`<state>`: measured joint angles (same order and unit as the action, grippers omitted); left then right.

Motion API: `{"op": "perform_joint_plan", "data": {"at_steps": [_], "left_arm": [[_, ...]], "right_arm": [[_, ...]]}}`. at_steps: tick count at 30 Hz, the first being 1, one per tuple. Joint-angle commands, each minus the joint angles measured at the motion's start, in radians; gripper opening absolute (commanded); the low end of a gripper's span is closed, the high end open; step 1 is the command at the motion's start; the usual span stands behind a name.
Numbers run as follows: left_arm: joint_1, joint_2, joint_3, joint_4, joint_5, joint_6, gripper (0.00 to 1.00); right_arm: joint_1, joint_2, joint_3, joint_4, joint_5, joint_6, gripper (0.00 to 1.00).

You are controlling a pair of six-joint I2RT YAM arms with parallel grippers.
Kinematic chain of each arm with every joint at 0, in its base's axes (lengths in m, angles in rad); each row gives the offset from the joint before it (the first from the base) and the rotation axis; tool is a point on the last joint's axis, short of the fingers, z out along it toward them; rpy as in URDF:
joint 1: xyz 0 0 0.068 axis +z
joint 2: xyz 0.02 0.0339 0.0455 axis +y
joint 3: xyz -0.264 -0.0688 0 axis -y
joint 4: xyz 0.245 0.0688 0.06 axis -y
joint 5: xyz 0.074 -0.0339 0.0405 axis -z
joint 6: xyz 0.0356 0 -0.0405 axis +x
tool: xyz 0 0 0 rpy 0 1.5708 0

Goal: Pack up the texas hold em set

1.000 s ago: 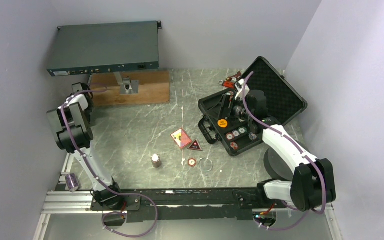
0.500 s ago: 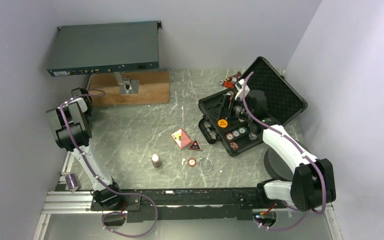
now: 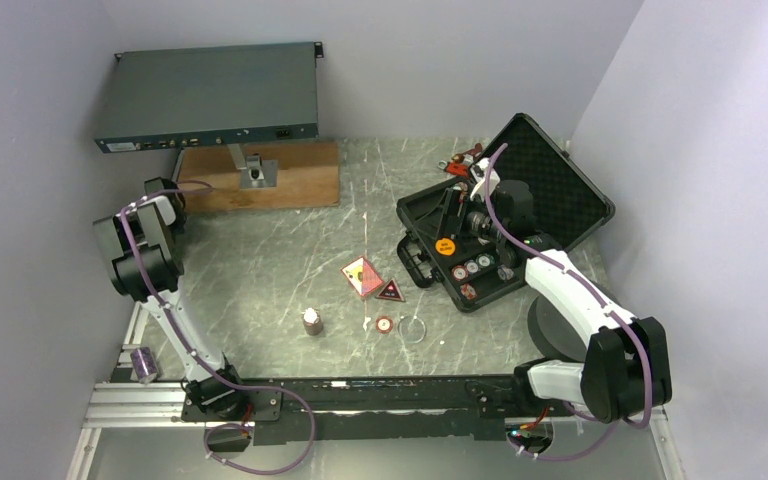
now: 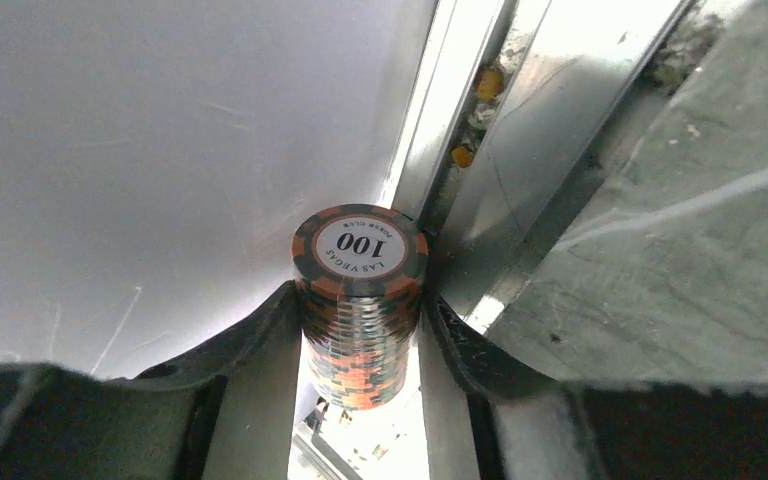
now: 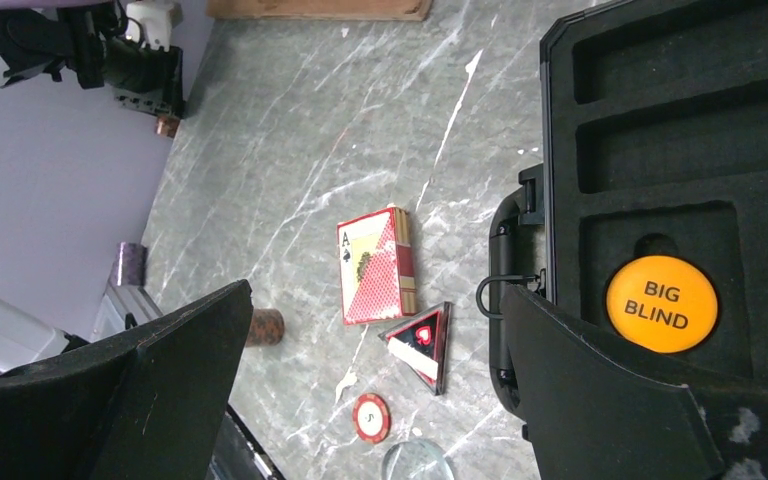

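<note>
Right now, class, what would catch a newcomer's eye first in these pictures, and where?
At the table's far left, by the wall, the left gripper clamps a stack of orange-and-black poker chips topped by a 100. On the right, the open black case shows its foam lining, with an orange BIG BLIND button in one compartment. A card deck and a red-black triangle piece lie mid-table.

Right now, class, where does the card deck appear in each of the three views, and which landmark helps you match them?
Top external: the card deck lies near centre, left of the open case.
Left wrist: not in it; a chip stack shows there.
Right wrist: the deck lies near centre, left of the case.
Shared landmark: the red-black triangle piece, just beside the deck in both.
</note>
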<state>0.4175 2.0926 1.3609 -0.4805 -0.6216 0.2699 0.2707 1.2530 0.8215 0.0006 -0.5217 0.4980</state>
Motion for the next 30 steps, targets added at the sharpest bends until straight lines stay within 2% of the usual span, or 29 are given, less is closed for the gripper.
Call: {"op": "perform_joint_plan", "data": {"at_steps": [1, 4, 8, 18, 22, 30], "left_arm": [[-0.002, -0.001, -0.023, -0.033, 0.045, -0.029, 0.27], [-0.002, -0.047, -0.062, 0.009, 0.041, -0.031, 0.22], [0.000, -0.125, -0.101, 0.046, 0.049, -0.045, 0.21], [-0.016, -0.344, -0.087, 0.017, 0.141, -0.137, 0.02], [-0.052, -0.515, -0.182, 0.086, 0.131, -0.152, 0.01], [-0.084, -0.785, -0.311, 0.103, 0.146, -0.218, 0.00]], "right_arm": [[0.001, -0.009, 0.005, 0.013, 0.019, -0.018, 1.00], [0.000, -0.011, 0.005, 0.013, 0.019, -0.018, 1.00], [0.001, -0.015, 0.007, 0.010, 0.018, -0.016, 1.00], [0.001, -0.041, 0.004, 0.004, 0.023, -0.022, 1.00], [0.001, -0.047, -0.006, 0.010, 0.034, -0.021, 1.00], [0.001, -0.080, -0.004, -0.023, 0.071, -0.039, 1.00]]}}
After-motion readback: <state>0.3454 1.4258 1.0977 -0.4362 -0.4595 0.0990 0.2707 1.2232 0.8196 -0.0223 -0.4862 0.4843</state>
